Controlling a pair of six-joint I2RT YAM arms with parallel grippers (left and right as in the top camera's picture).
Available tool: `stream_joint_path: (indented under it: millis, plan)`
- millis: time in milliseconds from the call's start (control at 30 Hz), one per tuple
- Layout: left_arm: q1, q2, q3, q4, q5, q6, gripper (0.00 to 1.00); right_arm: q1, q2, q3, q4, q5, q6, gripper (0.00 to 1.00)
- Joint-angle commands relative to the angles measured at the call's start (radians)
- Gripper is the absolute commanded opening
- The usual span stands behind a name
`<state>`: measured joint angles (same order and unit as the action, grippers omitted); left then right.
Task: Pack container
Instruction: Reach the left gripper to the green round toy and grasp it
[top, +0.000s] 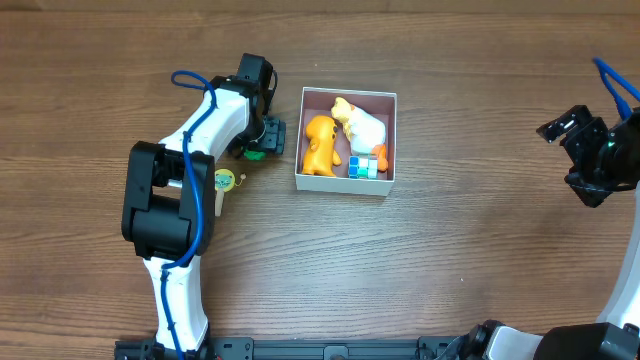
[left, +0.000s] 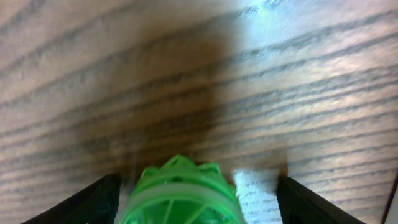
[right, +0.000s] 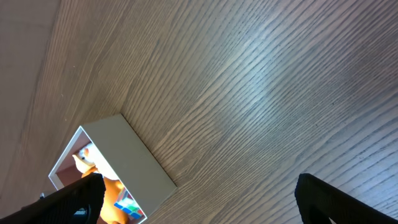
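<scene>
White-walled container (top: 340, 185) sat mid-worktop (top: 460, 260), held an orange toy (top: 320, 143), a white toy (top: 366, 128) and a blue cube (top: 362, 167), left fingers (left: 93, 202) just left of it, spread either side of a green toy (left: 180, 193), right fingers (right: 336, 199) well to its right, parted, empty.

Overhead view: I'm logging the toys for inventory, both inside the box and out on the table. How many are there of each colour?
Orange toy: 1
White toy: 1
Blue-and-white block: 1
Green toy: 1
Yellow disc on a stick: 1
Total: 5
</scene>
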<state>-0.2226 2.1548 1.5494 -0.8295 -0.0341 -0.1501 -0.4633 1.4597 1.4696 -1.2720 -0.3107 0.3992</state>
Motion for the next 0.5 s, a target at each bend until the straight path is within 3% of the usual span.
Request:
stream_joint_path:
  millis: [0, 467]
  plan:
    - [0.003, 0.029, -0.011, -0.036, -0.026, -0.014, 0.78, -0.003, -0.018, 0.014, 0.006, -0.005, 0.006, 1.0]
    - [0.003, 0.029, -0.011, -0.004, -0.069, 0.001, 0.48, -0.003, -0.018, 0.014, 0.006, -0.005, 0.006, 1.0]
